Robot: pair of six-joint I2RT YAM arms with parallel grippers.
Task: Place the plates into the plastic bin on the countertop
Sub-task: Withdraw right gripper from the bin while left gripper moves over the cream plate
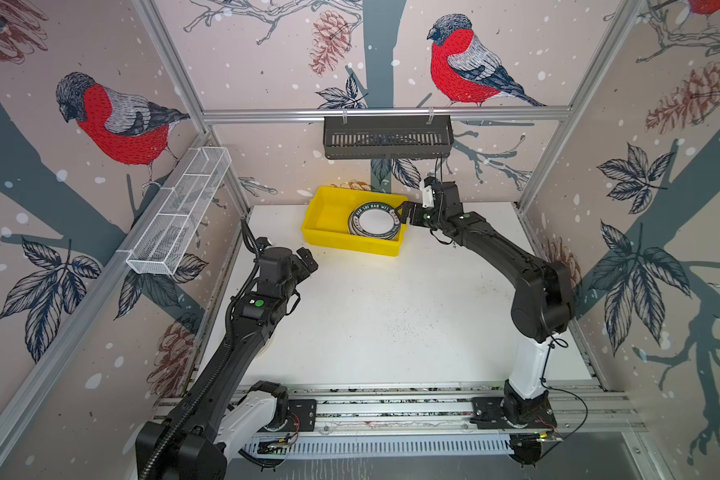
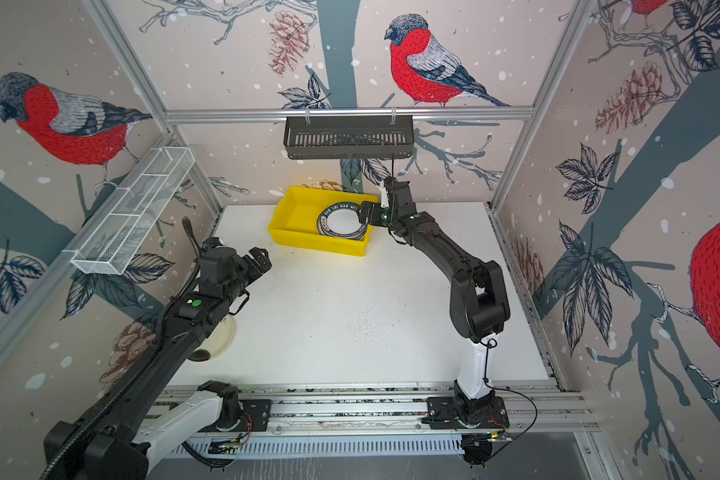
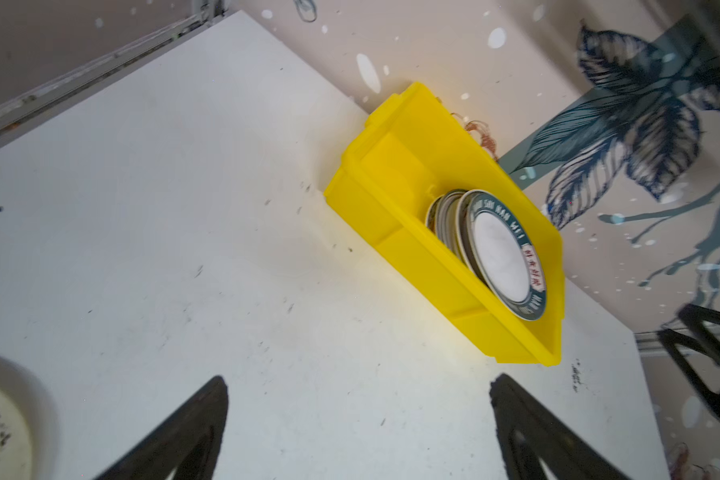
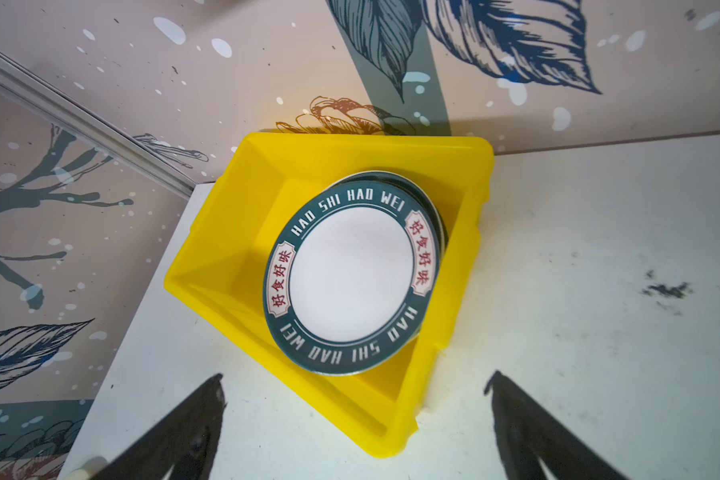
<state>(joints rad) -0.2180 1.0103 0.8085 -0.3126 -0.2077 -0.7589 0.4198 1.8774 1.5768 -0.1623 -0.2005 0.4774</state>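
right fingers: I'm holding my right gripper (image 1: 405, 214) spread wide, pinching nothing, hanging just off the 3 o'clock end of the plastic bin (image 1: 333, 199).
left fingers: my left gripper (image 1: 306, 259) is gaping wide and empty too, hovering over the countertop (image 1: 391, 311) out toward 9 o'clock.
where the plates are: a stack of plates (image 1: 376, 222) is sitting inside the bin, crowding its 3 o'clock end. The bin itself is parked at 12 o'clock on the countertop. One cream plate (image 2: 223, 336) with dark specks is lying out at about 8 o'clock, half hidden under my left arm.
top plate: the top plate (image 4: 352, 278) is round and shallow, with a glossy white well and a dark teal rim carrying lettering and red characters. It's looking a bit tilted on the pile.
handling, my guess: I'm expecting stiff, glazed and slick, with some heft, and chippable if dropped. Can't tell if it's ceramic or melamine.
where I'm grabbing: I'm going for the raised lip, one finger above and one sneaking under. The cream one is lying flat, so getting under the edge is the fiddly bit.
bin: bright yellow moulded plastic, smooth, rectangular, with sloped walls and a rolled rim. It's probably light enough to scoot if I bump it.
countertop: flat matte white, looking specked and scuffed.
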